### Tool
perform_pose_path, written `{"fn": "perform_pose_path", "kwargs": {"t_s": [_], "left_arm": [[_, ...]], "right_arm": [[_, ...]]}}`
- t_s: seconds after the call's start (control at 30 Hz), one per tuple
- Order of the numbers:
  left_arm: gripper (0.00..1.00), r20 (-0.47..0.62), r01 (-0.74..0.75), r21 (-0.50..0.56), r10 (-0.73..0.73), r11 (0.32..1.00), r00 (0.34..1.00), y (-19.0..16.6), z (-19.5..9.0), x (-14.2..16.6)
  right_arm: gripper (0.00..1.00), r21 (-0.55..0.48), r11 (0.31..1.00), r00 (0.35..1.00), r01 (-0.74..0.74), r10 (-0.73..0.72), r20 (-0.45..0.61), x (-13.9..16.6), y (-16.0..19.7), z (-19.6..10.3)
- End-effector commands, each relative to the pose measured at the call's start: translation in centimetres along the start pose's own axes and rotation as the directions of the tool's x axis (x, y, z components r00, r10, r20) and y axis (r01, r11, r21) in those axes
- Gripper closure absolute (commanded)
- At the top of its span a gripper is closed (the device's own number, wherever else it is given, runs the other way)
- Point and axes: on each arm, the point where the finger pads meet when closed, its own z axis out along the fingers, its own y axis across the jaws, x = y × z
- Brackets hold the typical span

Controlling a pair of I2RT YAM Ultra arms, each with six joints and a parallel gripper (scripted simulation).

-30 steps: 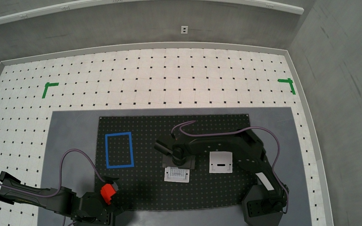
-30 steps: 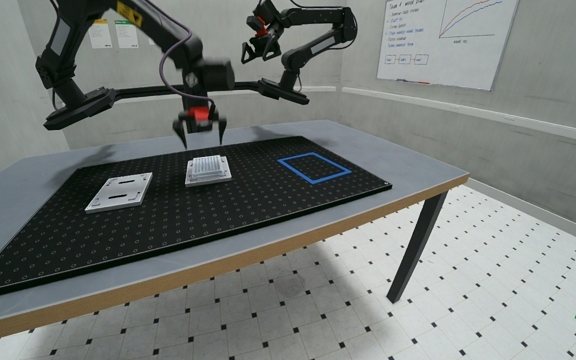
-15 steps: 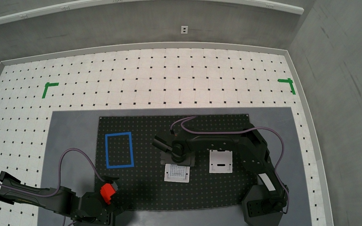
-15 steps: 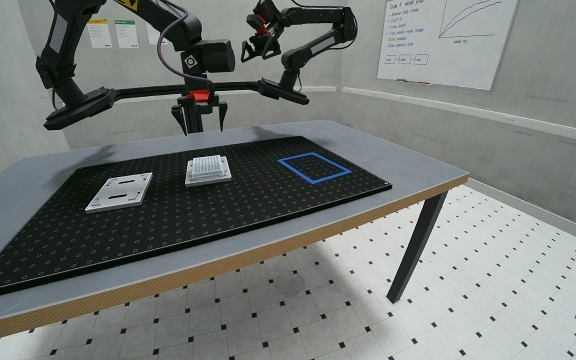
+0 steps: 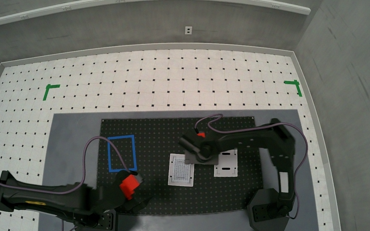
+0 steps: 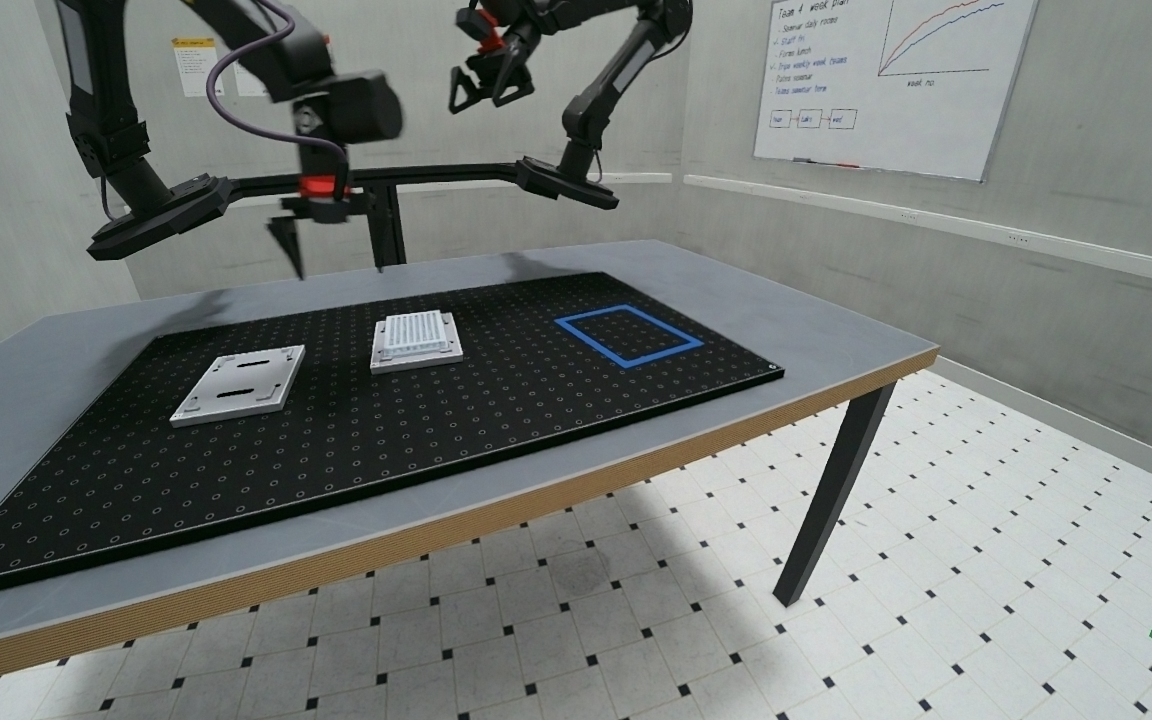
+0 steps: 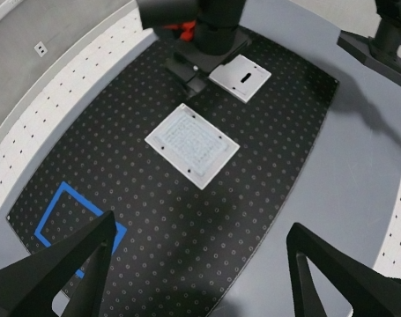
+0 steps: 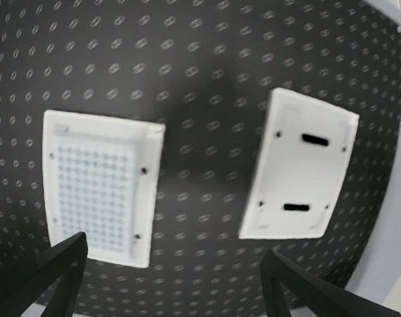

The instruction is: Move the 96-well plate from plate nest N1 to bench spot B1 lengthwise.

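The clear 96-well plate (image 5: 181, 169) sits in a white nest near the middle of the black pegboard. It also shows in the side view (image 6: 416, 333), the left wrist view (image 7: 191, 143) and the right wrist view (image 8: 94, 200). My right gripper (image 6: 294, 237) is open and empty. It hangs well above the board between the plate and the empty nest, as its own view (image 8: 174, 246) shows. My left gripper (image 6: 490, 85) (image 7: 204, 228) is open and empty, high above the table's near edge. The blue taped outline (image 5: 121, 153) is empty.
A second white nest (image 5: 226, 162) with two slots lies empty to the right of the plate and partly under my right arm. It also shows in the side view (image 6: 240, 383). The pegboard covers most of the grey table.
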Motion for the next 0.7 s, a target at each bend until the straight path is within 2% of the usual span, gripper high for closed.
{"fn": "perform_pose_path", "kwargs": {"t_s": [0.0,0.2,0.37,0.43,0.57,0.67], "left_arm": [[0.00,0.032,0.010,0.025,-0.011,1.000,0.999,-0.3,3.2,-3.7],[0.00,-0.027,0.017,0.014,-0.016,1.000,1.000,0.5,9.3,-4.6],[0.00,-0.100,0.016,0.012,-0.014,1.000,0.995,1.0,15.2,-3.1],[0.00,-0.100,0.016,0.012,-0.014,1.000,0.995,1.0,15.2,-3.1],[0.00,-0.199,0.007,0.023,-0.003,1.000,0.980,0.9,20.6,0.8],[0.00,-0.243,0.010,0.028,-0.003,1.000,0.970,1.0,23.2,3.0]], "right_arm": [[0.00,-0.075,0.997,0.991,0.031,-0.020,0.135,-2.9,-1.7,-1.4],[0.00,-0.069,0.995,0.972,0.068,-0.051,0.227,-5.0,-8.3,-1.8],[0.00,-0.083,0.991,0.950,0.109,-0.079,0.301,-6.6,-14.1,-2.2],[0.00,-0.083,0.991,0.950,0.109,-0.079,0.301,-6.6,-14.1,-2.2],[0.00,-0.083,0.986,0.918,0.145,-0.103,0.382,-8.1,-19.9,-2.5],[0.00,-0.091,0.975,0.881,0.202,-0.140,0.451,-8.7,-22.5,-3.2]]}}
